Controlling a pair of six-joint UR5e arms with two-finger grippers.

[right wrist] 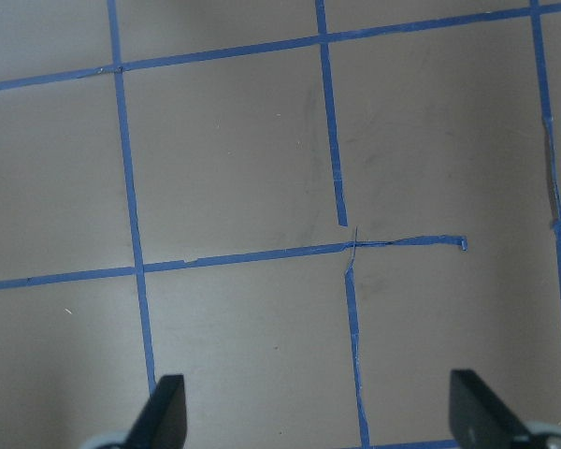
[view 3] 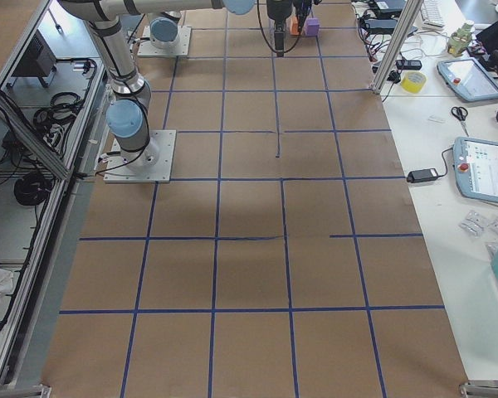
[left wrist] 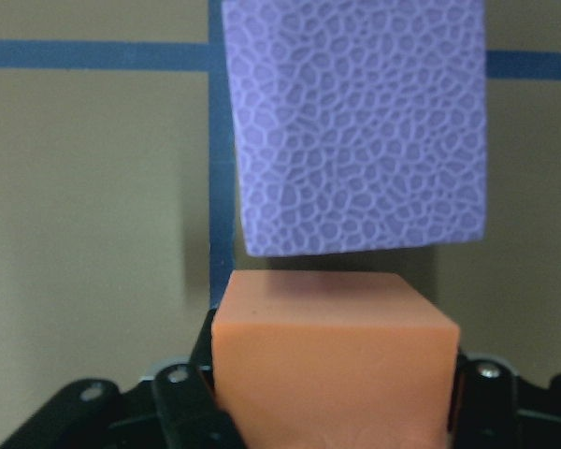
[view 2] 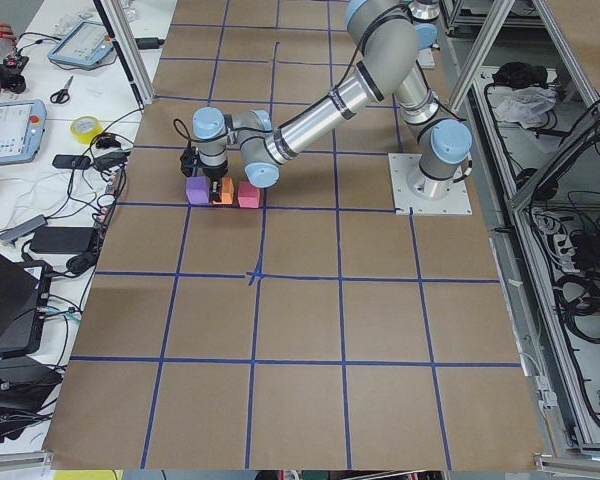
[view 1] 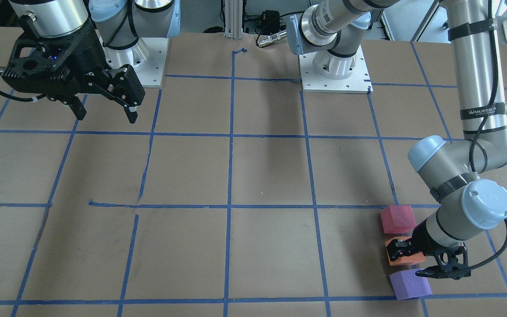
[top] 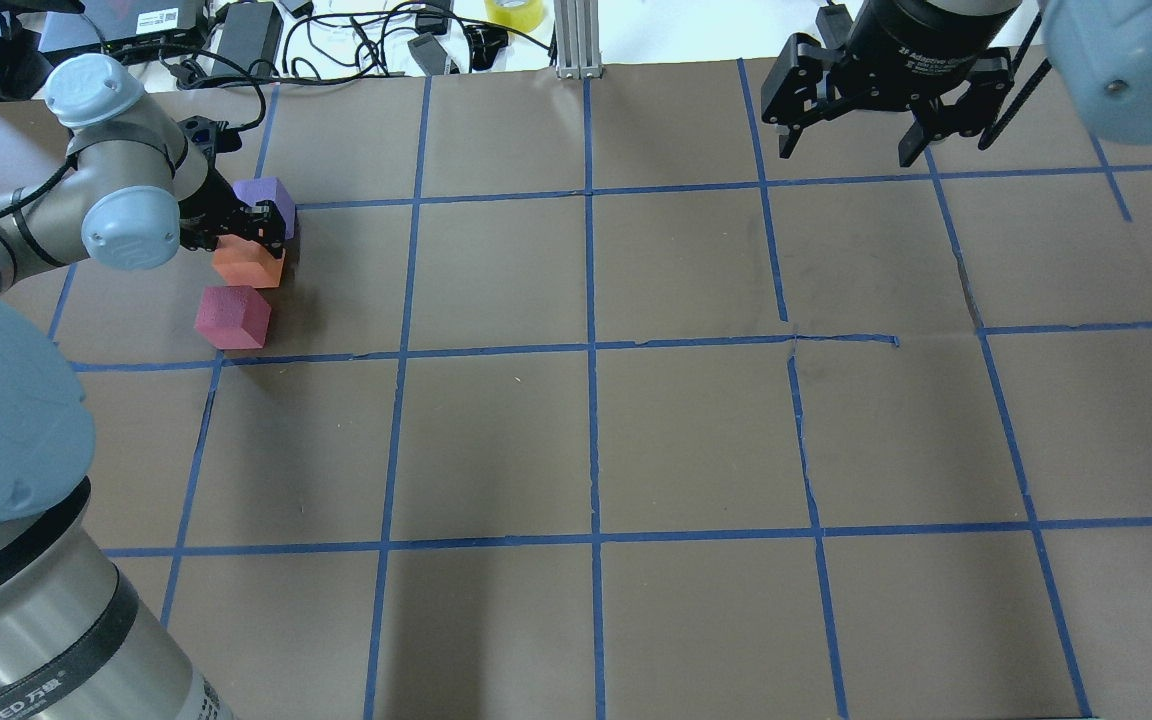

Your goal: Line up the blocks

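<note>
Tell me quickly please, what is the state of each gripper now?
Left gripper: opening to release the orange block.
Right gripper: open, holding nothing.

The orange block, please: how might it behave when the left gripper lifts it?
The orange block looks like matte foam, so it is probably light and slightly squashy. Its flat faces should grip well and not roll.

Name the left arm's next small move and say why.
Probably finish opening the left gripper and lift straight up: the orange block it is releasing already sits between the purple block and the pink block, and the three look lined up, so letting go seems all that is left.
</note>
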